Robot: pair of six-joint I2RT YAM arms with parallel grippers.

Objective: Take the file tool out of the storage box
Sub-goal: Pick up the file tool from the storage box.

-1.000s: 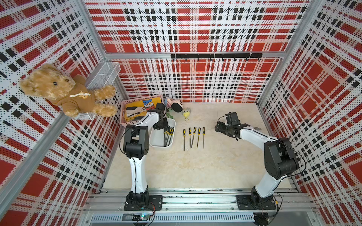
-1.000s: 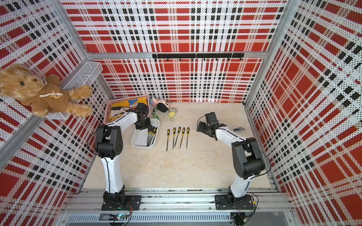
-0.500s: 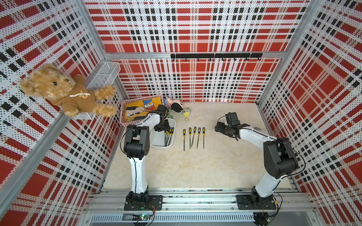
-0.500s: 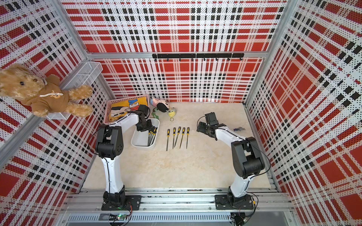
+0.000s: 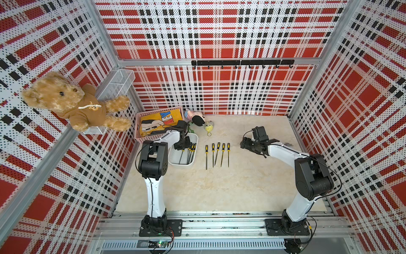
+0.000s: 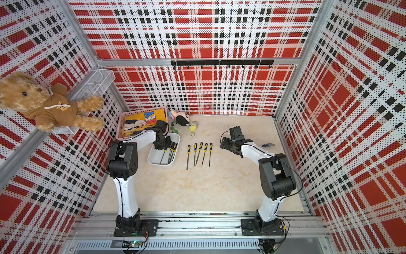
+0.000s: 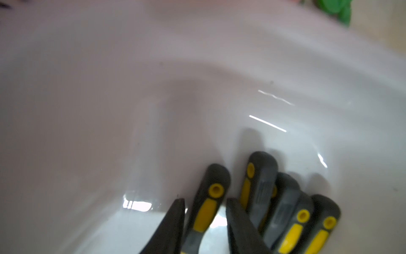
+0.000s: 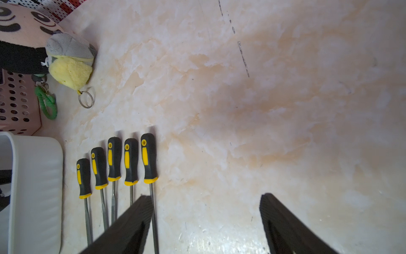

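White plastic storage box (image 5: 174, 159) with the left pincer (image 7: 205, 200) lowered inside it, jaws parted and straddling the black-and-yellow handle of one file (image 7: 214, 182). A sliver of box floor shows beside the handle, so nothing is clamped yet. The remaining files (image 7: 285, 209) lie bunched just beside it in the box. Good practice is to centre the handle, close firmly on the rubber grip, then lift straight up clear of the box wall without dragging the neighbours. A row of files (image 5: 217, 154) lies on the bench (image 5: 219, 187) beside the box. Beyond that row, the right pincer (image 8: 206, 195) hangs wide open and empty.
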